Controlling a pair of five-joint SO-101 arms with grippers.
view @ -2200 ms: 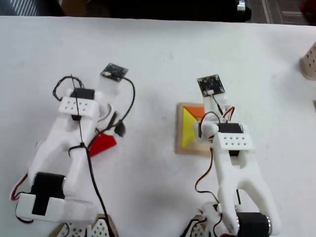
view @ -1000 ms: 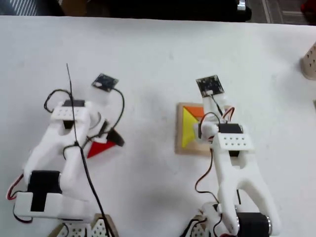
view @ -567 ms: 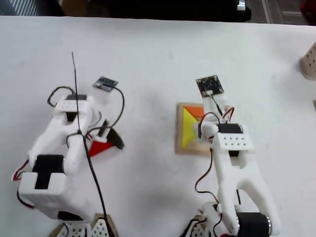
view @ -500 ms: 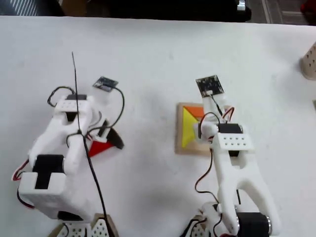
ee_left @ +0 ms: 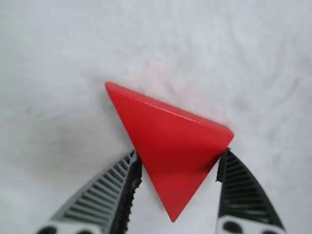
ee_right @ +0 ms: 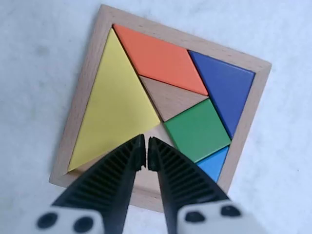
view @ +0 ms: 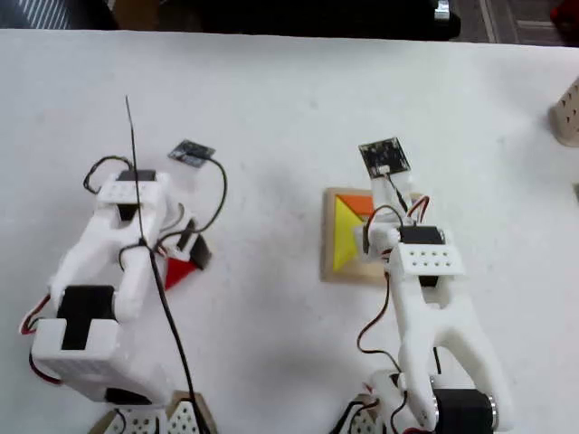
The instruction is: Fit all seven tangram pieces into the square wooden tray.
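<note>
You are at the pick-up of the last piece. The square wooden tray already holds six: a yellow triangle, an orange parallelogram, a dark blue triangle, a plain wood triangle, a green square and a small light blue triangle. The one open slot is a large triangle of bare tray floor along the tray's edge nearest the right arm's base, between the yellow triangle and the green square. The red triangle is the seventh piece. It sits well apart from the tray on the white desk, off the tray's side that faces the left arm. Your left claw is clamped on it, one ribbed finger against a slanted edge and the other against a corner. I cannot tell whether the piece has left the desk. Your right claw hangs just above the tray with its fingers drawn together and nothing between them, directly over the open slot. So the next move likely calls for two things. First, back the right arm away from the tray so the slot is reachable. Then carry the red triangle across to the tray and turn it until its long edge lies along the tray's rim. The corner grip looks slight, so lift gently and watch for the piece pivoting between the fingers. Lower it flat, since a tilted triangle would likely ride up on the yellow triangle or the rim.
</note>
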